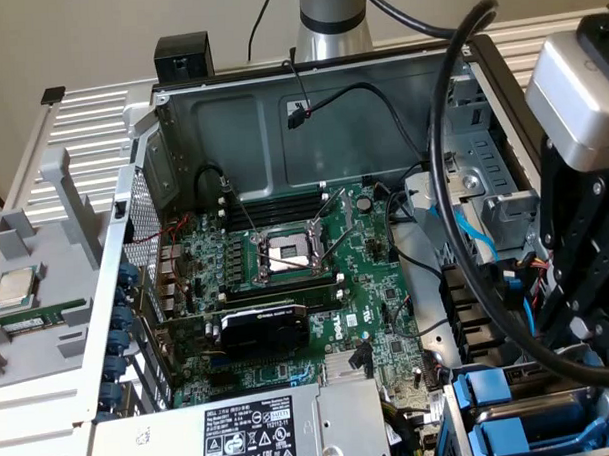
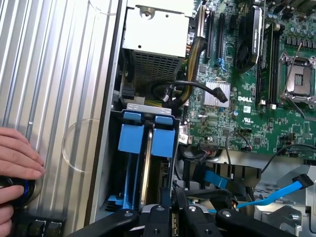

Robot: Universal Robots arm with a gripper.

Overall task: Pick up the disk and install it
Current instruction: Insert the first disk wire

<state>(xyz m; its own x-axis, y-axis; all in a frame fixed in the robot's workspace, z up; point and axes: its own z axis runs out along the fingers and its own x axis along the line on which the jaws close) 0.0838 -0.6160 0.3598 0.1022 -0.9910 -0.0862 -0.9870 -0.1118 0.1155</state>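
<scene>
At the exterior view's left, farthest from the gripper point(image 2: 173, 211), the processor chip point(image 1: 14, 288) lies on a grey tray point(image 1: 49, 347) and has no part in this job. Closer in, the motherboard point(image 1: 377, 286) fills the open case with its empty socket point(image 1: 288, 251) and the black graphics card point(image 1: 263, 329), both well apart from the fingers. The power supply point(image 1: 252, 430) sits just beside the drive bay point(image 2: 148, 108).

The disk point(image 2: 144, 173) stands on edge in that bay, directly ahead of the fingertips, with its blue carrier point(image 2: 163, 140) at the end away from them. The gripper is clenched, fingers drawn nearly together at the disk's near edge. I cannot tell whether they pinch it or only bear on it.

I judge the install step to be in hand, since the disk already sits between the bay walls. Seating it calls for a straight push along the bay, square to the walls and clear of the blue cable point(image 2: 217, 177) beside the gripper.

A person's hand point(image 2: 17, 160) rests on the ribbed panel point(image 2: 59, 74) beyond the bay wall, apart from the gripper.
</scene>
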